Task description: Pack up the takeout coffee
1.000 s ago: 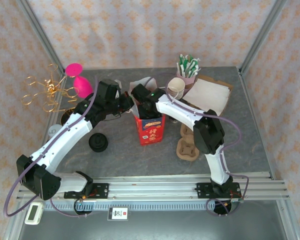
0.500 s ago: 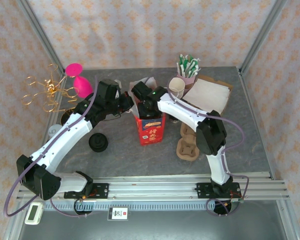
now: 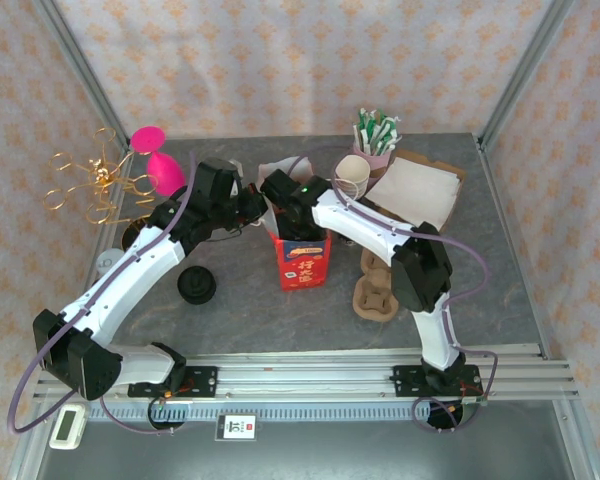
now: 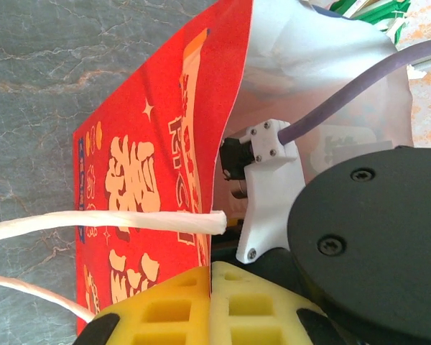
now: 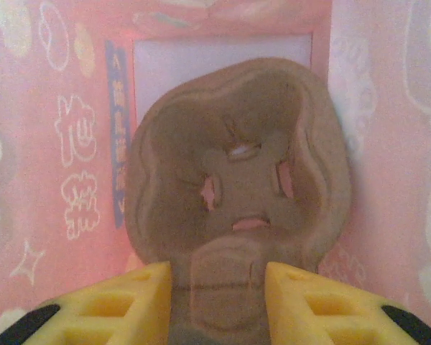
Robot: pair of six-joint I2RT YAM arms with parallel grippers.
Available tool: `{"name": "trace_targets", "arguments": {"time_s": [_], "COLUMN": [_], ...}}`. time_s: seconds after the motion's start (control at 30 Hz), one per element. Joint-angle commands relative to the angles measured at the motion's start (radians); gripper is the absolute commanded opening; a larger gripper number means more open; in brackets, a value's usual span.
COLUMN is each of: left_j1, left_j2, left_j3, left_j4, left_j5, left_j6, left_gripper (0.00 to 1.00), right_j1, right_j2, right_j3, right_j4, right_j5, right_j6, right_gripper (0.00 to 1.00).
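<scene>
Packing the takeout coffee, early stage. The red bag (image 3: 302, 262) stands upright at the middle of the tabletop (image 3: 260, 315), its mouth open to the top. Both arms meet at it.

Done so far, as judged from these views: a pulp carrier (image 5: 230, 187) is inside the bag. In the right wrist view it faces the camera, with the bag's pink-lit walls on either side of it. Whether it lies flat on the bottom cannot be told.

Left to do, as judged: no cup is seen in the bag. A paper cup (image 3: 352, 172) stands outside it, behind the bag and to the right, just beside a pink holder (image 3: 376, 150) of sticks. A second carrier (image 3: 373, 297) lies on the tabletop to the right of the bag. So the coffee itself is not yet packed.

Left hand (image 4: 210, 277): closed, its two yellow fingers pinching the bag's rim between them. This holds the mouth open, and a white rope handle (image 4: 93, 221) hangs free beside it.

Right hand (image 5: 217, 277): reached down into the bag. Its fingers stand partly apart and flank the near lobe of the carrier, which fills the gap between them; it appears to grip the carrier.
</scene>
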Motion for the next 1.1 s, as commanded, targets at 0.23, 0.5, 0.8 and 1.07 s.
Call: {"name": "trace_targets", "arguments": {"time_s": [0.23,0.5,0.8,1.07], "left_j1": [-0.004,-0.004,-0.004,-0.004], "left_j2": [0.027,0.030,0.035,0.034], "left_j3": [-0.002,0.000,0.011,0.024], "left_j4": [0.004,0.002,-0.033,-0.041], "left_j5": [-0.004,-0.015,-0.054,-0.062], "left_j6": [0.007,0.007,0.016,0.019], "left_gripper": [0.00,0.00,0.00,0.00], "right_j1": [-0.029,-0.027,-0.027,-0.027], "right_j2": [0.029,-0.035,-0.075,-0.035], "right_j3": [0.012,0.023,-0.043,-0.062], "right_j4": [0.243,0.251,0.137,0.197], "right_j5": [0.023,0.034,0.067,0.092], "right_j6": [-0.040,-0.058,-0.059,-0.053], "right_gripper": [0.36,0.36,0.37,0.37]}}
